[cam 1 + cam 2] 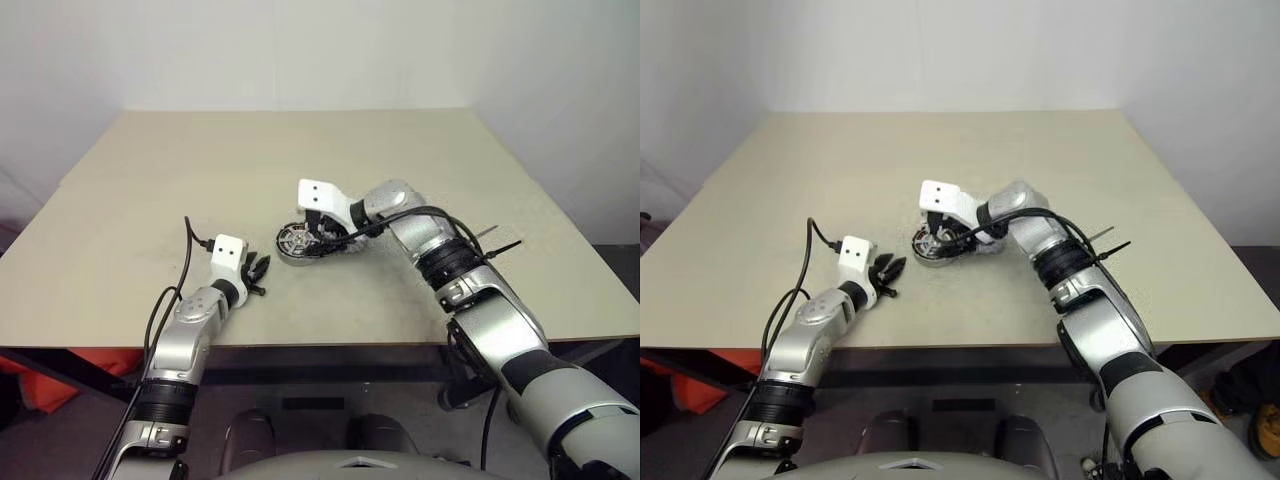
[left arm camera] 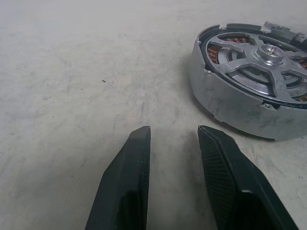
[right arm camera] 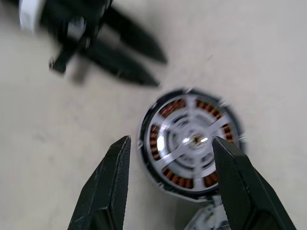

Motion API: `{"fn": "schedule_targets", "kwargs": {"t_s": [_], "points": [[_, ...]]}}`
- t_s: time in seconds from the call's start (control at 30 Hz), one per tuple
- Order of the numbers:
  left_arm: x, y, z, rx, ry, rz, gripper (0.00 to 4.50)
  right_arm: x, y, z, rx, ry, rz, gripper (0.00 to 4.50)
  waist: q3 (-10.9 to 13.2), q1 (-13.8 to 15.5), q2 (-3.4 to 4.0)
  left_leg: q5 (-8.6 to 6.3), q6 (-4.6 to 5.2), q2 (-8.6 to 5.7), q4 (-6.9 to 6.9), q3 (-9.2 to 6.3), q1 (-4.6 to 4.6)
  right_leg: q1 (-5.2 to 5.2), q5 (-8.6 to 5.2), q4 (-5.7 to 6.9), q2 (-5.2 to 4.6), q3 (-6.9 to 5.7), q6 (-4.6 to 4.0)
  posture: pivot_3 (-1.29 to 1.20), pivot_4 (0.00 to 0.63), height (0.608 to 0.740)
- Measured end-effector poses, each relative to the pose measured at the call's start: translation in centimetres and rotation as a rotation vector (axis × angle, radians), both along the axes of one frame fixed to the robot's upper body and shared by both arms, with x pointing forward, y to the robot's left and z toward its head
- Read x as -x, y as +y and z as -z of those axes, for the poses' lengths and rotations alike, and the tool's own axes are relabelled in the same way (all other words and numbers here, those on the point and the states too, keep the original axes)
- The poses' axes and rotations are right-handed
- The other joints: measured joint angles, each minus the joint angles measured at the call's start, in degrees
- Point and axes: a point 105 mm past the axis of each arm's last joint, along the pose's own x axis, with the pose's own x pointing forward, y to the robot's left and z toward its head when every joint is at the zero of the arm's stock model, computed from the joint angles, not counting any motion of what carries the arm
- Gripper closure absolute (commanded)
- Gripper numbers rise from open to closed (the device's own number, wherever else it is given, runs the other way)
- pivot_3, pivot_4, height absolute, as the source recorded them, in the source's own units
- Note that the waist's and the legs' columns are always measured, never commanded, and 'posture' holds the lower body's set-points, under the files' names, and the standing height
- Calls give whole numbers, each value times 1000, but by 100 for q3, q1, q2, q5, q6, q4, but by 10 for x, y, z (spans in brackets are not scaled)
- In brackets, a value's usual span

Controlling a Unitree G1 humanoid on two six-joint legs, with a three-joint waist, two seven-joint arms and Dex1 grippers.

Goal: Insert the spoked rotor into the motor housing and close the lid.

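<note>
The motor housing stands near the table's middle, a silver puck with copper windings. The spoked rotor lies inside it, with its shiny spokes facing up. My right gripper hovers just above the housing, open, with one finger on each side of it and nothing between them. My left gripper rests low over the table just left of the housing, open and empty. A grey notched piece, apparently the lid, peeks out beside the housing, mostly hidden under my right wrist.
The beige table stretches bare to the far and left sides. Its front edge runs close under both forearms. A black cable loops off my left wrist. A white wall stands behind the table.
</note>
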Motion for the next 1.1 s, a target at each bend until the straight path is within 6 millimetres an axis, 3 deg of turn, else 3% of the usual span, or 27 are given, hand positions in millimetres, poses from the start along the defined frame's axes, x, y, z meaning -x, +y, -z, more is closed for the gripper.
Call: {"fn": "schedule_targets", "kwargs": {"t_s": [0.13, 0.33, 0.43, 0.53, 0.63, 0.9, 1.1], "points": [[-1, -1, -2, -5, -2, 17, 2825, -18, -10, -18, -253, 135, 256, 1482, 0, 5, 0, 3, -6, -1, 0, -1, 4, 2, 0, 1, 0, 1, 0, 0, 0, 740], [-4, 1, -8, -24, -18, 47, 2825, -31, -60, -21, -627, 520, 640, 1482, 0, 51, 0, 8, -14, -4, -3, -2, 5, 6, 0, 0, -1, 2, 0, 0, 0, 740], [-7, 0, -9, -28, -16, 74, 2825, -27, -101, -7, -792, 717, 832, 1482, 0, 106, 1, 14, -24, -5, -5, 0, 5, 4, 0, 0, -1, 2, 1, 0, 0, 740], [-9, 1, -7, -35, -2, 94, 2825, -16, -131, 0, -870, 806, 950, 1482, 0, 158, 2, 31, -52, -7, -15, 1, 11, 4, 0, 0, 1, 2, 1, 0, 0, 740], [-11, -2, -7, -34, 4, 118, 2825, 0, -148, 7, -903, 866, 1017, 1482, 0, 156, 4, 45, -75, -8, -35, 1, 29, 5, -1, 1, 2, 5, 3, 0, 0, 740], [-15, -12, -6, -38, 14, 170, 2825, 35, -155, 36, -899, 996, 1070, 1482, -2, 181, 7, 77, -124, -10, -111, 5, 75, 14, -23, -11, 9, 14, 39, 0, 0, 740], [-14, -13, -5, -40, 17, 181, 2825, 42, -148, 47, -887, 1037, 1074, 1482, -3, 179, 9, 78, -125, -10, -114, 7, 77, 15, -23, -16, 10, 19, 40, 0, 0, 740]]}}
